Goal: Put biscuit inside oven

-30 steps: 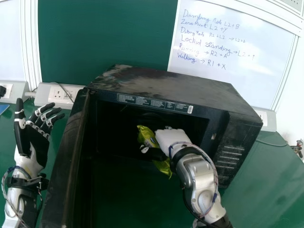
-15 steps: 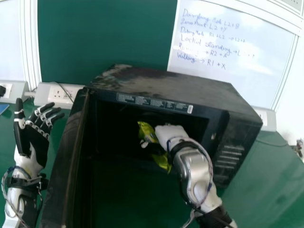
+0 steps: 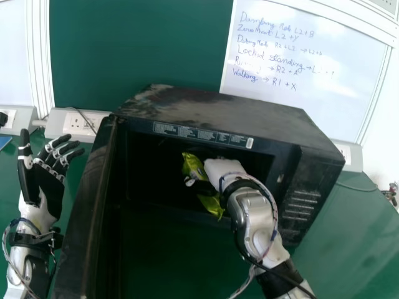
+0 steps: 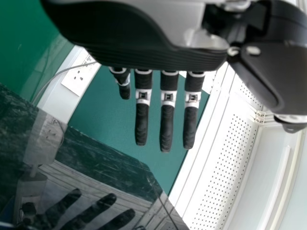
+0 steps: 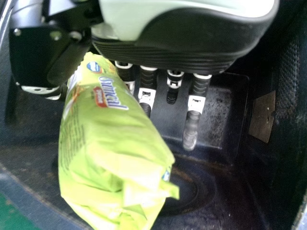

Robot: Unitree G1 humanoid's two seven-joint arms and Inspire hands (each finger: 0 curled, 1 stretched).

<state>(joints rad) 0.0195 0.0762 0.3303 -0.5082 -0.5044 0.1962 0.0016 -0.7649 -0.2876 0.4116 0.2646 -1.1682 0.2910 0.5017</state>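
Biscuit packet (image 5: pixel 112 139) is pinched within oven mouth (image 3: pixel 224 137) by right robot hand (image 3: pixel 221 169); release is outstanding; left robot hand (image 3: pixel 51 190) wide.

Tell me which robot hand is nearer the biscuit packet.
Right. The right robot hand holds the biscuit packet between thumb and fingers in the mouth of the oven. The left robot hand is apart from it, left of the open door.
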